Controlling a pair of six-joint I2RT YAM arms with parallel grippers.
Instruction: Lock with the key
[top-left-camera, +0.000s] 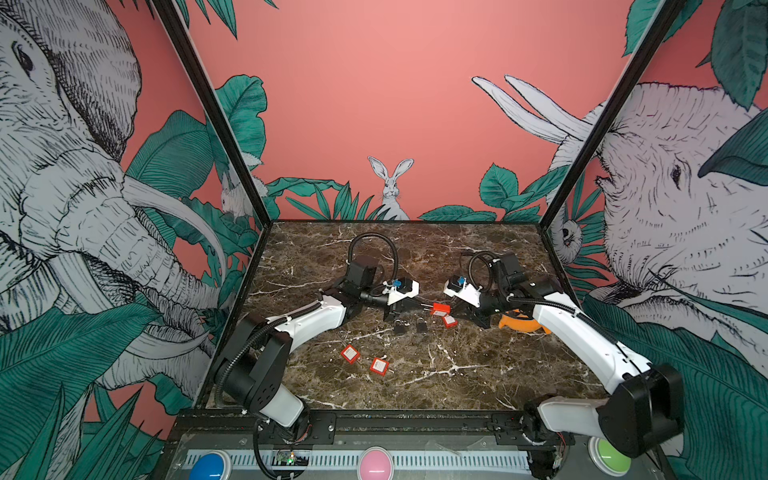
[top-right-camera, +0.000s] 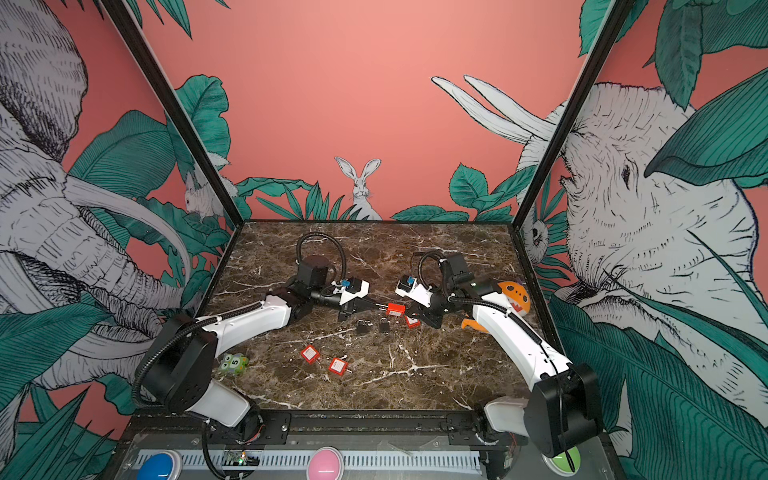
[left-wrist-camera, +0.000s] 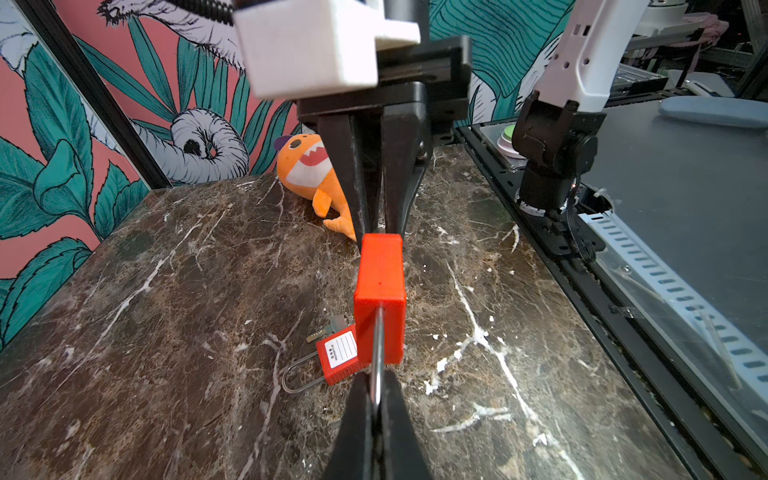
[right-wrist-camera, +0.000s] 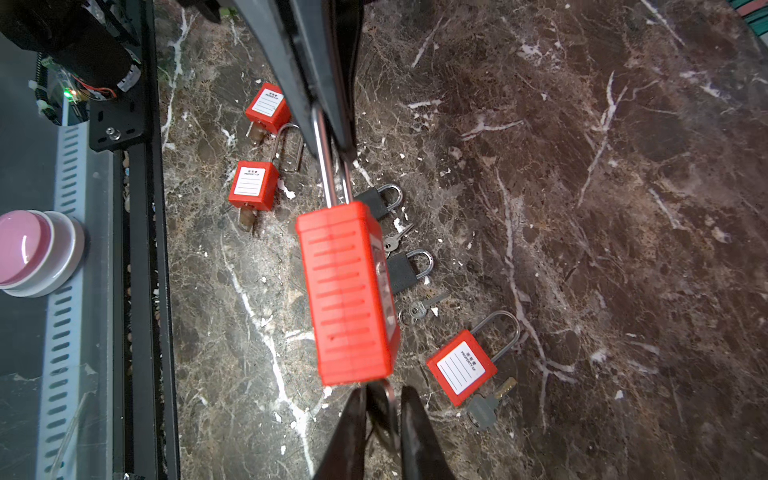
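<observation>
Desk: Jaws on the left gripper (left-wrist-camera: 376, 401)?

Operator: Clamped on the steel shackle (right-wrist-camera: 326, 166) of the red plastic padlock (right-wrist-camera: 347, 291), held above the brown marble tabletop (right-wrist-camera: 582, 249). On the right gripper (right-wrist-camera: 383, 395), jaws flank its silver key (right-wrist-camera: 380, 409); I cannot tell whether they pinch it.

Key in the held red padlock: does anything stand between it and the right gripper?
Nothing visible does. The key at the red padlock's bottom end sits between the right gripper's fingers.
</observation>
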